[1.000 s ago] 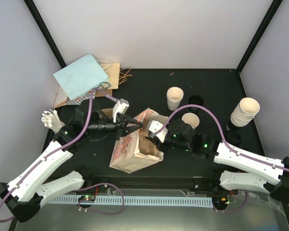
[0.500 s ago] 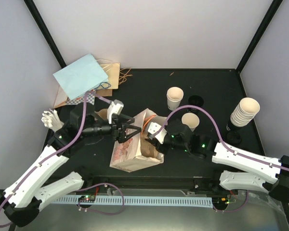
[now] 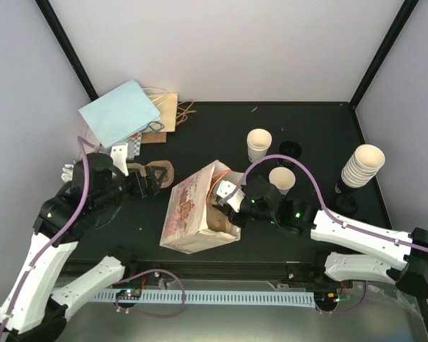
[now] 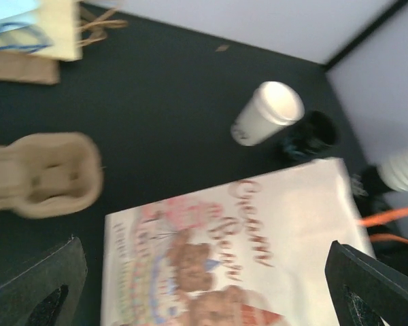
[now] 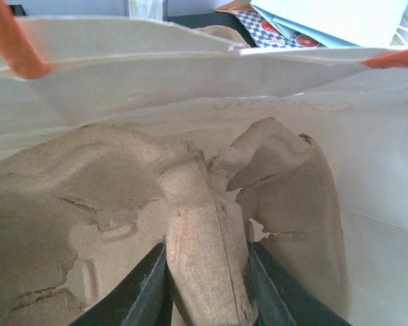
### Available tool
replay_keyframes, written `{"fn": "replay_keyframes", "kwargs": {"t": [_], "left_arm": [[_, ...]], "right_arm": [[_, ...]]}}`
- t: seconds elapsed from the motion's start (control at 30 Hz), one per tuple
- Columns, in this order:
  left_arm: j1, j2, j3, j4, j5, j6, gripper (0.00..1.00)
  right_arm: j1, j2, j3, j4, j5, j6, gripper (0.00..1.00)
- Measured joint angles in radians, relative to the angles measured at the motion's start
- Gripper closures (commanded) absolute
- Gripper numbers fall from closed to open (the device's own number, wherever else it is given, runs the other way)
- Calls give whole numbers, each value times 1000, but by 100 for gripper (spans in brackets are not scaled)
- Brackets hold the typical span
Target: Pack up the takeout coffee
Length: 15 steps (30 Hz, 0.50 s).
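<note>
The printed paper bag lies on its side at the table's middle, mouth toward the right. My right gripper reaches into that mouth. In the right wrist view my right gripper is shut on a ridge of a brown pulp tray inside the bag. My left gripper is wide open, drawn back left of the bag over a second pulp tray. Its fingers hold nothing. Two lidless takeout coffee cups stand behind the bag, one farther back, one by the right arm.
A stack of paper cups stands at the right edge. A black lid lies beside the far cup. A light blue bag and a brown bag lie at the back left. A white object sits at the left edge.
My left gripper opened, let go of the bag's rim and pulled back to the left. The bag's mouth has shifted slightly. The right gripper keeps its hold inside the bag.
</note>
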Motion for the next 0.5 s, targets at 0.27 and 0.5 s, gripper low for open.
{"fn": "replay_keyframes", "kwargs": {"t": [0.27,0.5], "left_arm": [[385,-29,-217,-57,35,6,9],[552,16,-528,41,226,13,56]], "right_arm": [[0,1,0,2,-3,0,70],[0,1,0,2,-11,-3,70]]}}
